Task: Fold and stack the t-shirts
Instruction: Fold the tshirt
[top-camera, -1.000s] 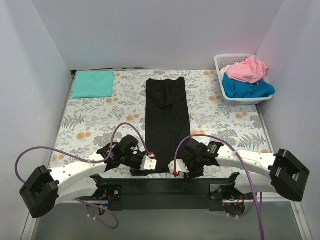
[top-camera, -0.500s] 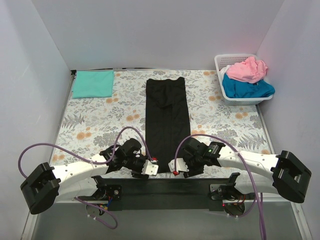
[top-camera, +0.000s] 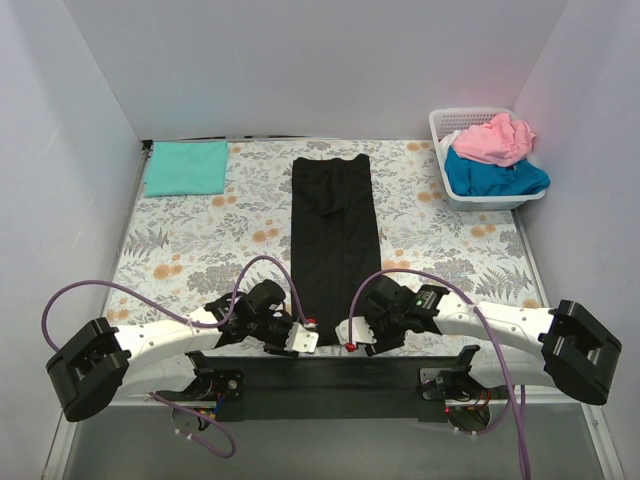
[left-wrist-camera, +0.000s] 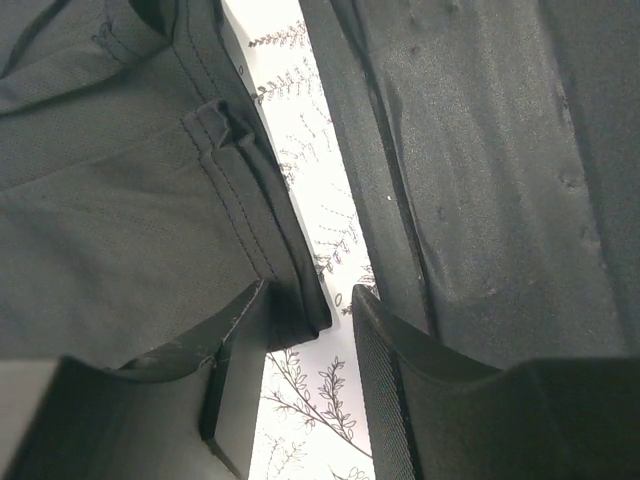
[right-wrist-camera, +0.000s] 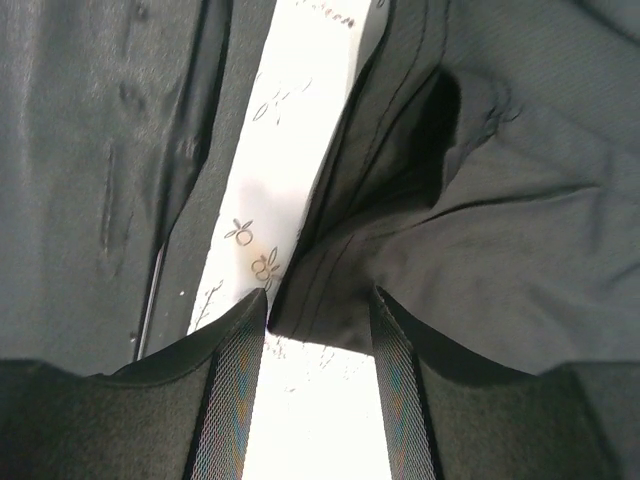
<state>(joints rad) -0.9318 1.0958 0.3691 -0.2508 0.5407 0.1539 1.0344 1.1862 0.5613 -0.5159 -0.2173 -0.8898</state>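
Sliding toward 6 o'clock, the left gripper (top-camera: 305, 340) now sits at the near hem of the black t-shirt (top-camera: 335, 230), a long strip running from 6 toward 12. Its jaws stand parted around the hem corner. The right gripper (top-camera: 348, 335) likewise straddles its own corner, unclenched. At 10 o'clock the mint-green t-shirt (top-camera: 186, 167) lies folded.

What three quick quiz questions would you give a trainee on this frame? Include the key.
1. True or false: the mint-green t-shirt lies folded at the far left corner of the table cloth.
2. Which shirts are in the basket? A) pink t-shirt and blue t-shirt B) black and pink C) green and black
3. Fill in: the left gripper and right gripper, both open, straddle the near hem of the ___ shirt.
Key: 1 true; 2 A; 3 black t-shirt.
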